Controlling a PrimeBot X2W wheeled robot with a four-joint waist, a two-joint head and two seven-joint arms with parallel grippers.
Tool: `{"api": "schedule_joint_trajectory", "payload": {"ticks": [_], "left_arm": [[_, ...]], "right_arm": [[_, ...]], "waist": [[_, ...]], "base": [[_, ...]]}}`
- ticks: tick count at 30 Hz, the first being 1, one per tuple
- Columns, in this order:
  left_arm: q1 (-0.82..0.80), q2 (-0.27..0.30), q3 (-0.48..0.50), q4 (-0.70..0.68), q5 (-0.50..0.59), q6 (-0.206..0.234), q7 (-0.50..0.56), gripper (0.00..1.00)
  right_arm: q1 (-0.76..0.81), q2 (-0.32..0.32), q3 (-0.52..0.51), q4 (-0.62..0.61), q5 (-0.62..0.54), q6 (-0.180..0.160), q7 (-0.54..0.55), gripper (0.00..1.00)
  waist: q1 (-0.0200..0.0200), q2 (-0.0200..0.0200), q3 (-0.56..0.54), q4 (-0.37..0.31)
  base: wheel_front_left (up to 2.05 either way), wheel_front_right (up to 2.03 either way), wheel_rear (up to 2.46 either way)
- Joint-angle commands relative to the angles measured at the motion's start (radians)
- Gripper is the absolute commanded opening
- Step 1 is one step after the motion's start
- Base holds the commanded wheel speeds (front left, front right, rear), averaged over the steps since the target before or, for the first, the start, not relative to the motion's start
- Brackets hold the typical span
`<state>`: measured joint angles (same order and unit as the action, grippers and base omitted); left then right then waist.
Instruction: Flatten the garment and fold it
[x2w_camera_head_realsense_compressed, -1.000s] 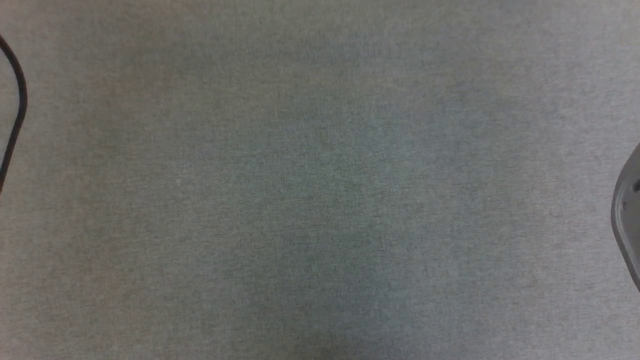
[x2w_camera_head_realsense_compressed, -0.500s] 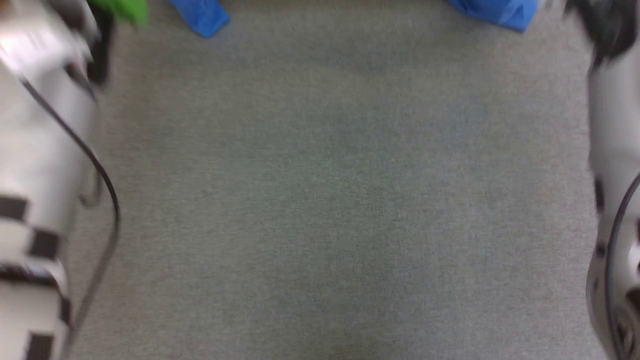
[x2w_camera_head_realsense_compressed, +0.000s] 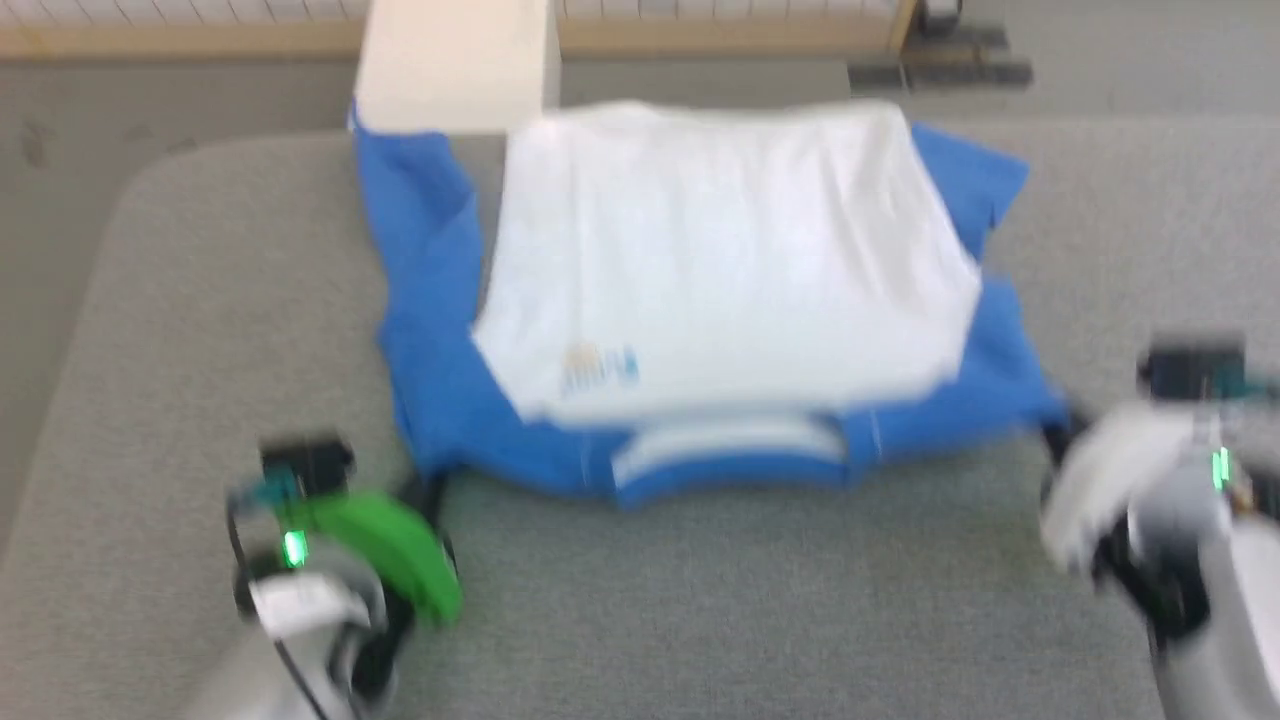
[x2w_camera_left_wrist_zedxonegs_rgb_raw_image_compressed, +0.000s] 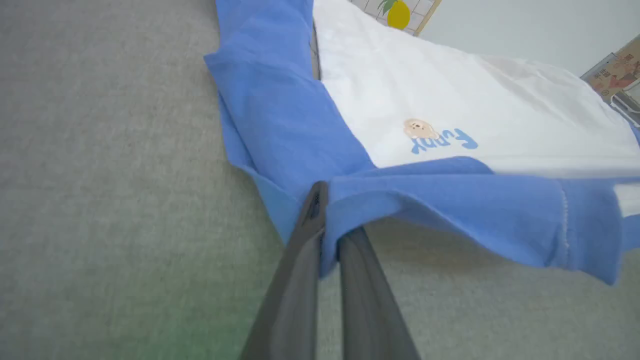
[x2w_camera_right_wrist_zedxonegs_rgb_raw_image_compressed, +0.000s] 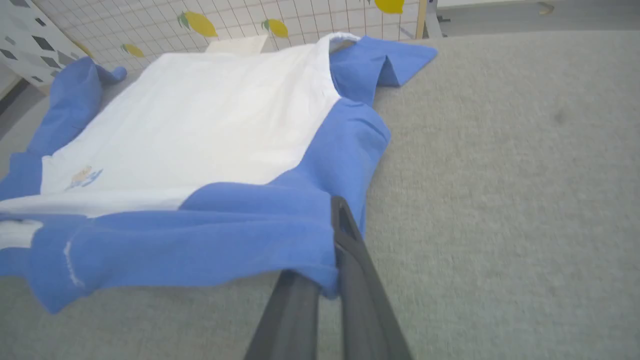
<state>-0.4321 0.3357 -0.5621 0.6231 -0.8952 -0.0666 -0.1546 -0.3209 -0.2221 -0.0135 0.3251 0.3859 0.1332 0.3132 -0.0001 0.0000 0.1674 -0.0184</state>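
The garment (x2w_camera_head_realsense_compressed: 720, 260), a white T-shirt with blue sleeves and neckband, lies spread on the grey table (x2w_camera_head_realsense_compressed: 700, 620), neckband toward me and a small chest print (x2w_camera_left_wrist_zedxonegs_rgb_raw_image_compressed: 440, 137) near it. My left gripper (x2w_camera_head_realsense_compressed: 430, 490) is shut on the blue shoulder cloth at the garment's near left corner; in the left wrist view the gripper (x2w_camera_left_wrist_zedxonegs_rgb_raw_image_compressed: 330, 220) pinches a raised fold. My right gripper (x2w_camera_head_realsense_compressed: 1058, 432) is shut on the near right shoulder, where the right wrist view shows the gripper (x2w_camera_right_wrist_zedxonegs_rgb_raw_image_compressed: 325, 250) clamping blue fabric lifted a little off the table.
A cream box (x2w_camera_head_realsense_compressed: 455, 65) stands at the table's far edge beside the left sleeve. The table's rounded left corner (x2w_camera_head_realsense_compressed: 110, 230) drops to the floor. A white grid panel with lemon stickers (x2w_camera_right_wrist_zedxonegs_rgb_raw_image_compressed: 200, 22) stands behind. Bare grey surface lies in front of the garment.
The head picture has shifted as the camera moved: from bare grey surface to the whole garment and both grippers. The image is motion-blurred, so how far and which way the arms themselves have moved cannot be judged.
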Motion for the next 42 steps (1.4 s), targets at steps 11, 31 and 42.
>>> {"api": "schedule_joint_trajectory", "payload": {"ticks": [11,31,42], "left_arm": [[0.339,0.110,-0.064,-0.220,-0.070,0.165,0.254,0.00],[0.417,0.178,-0.066,-0.434,-0.165,0.265,0.481,1.00],[0.406,0.326,0.094,-0.659,-0.177,0.403,0.469,1.00]], "right_arm": [[0.419,-0.047,-0.043,-0.207,-0.084,-0.002,0.261,0.00],[0.482,-0.027,-0.032,-0.328,-0.090,-0.002,0.437,1.00],[0.422,-0.071,-0.240,-0.546,-0.024,-0.002,0.559,1.00]], "waist": [[0.0001,0.0000,-0.174,0.040],[0.0001,0.0000,-0.189,0.031],[0.0001,0.0000,-0.159,0.026]], "base": [[0.00,0.00,0.00],[0.00,0.00,0.00],[0.00,0.00,0.00]]}}
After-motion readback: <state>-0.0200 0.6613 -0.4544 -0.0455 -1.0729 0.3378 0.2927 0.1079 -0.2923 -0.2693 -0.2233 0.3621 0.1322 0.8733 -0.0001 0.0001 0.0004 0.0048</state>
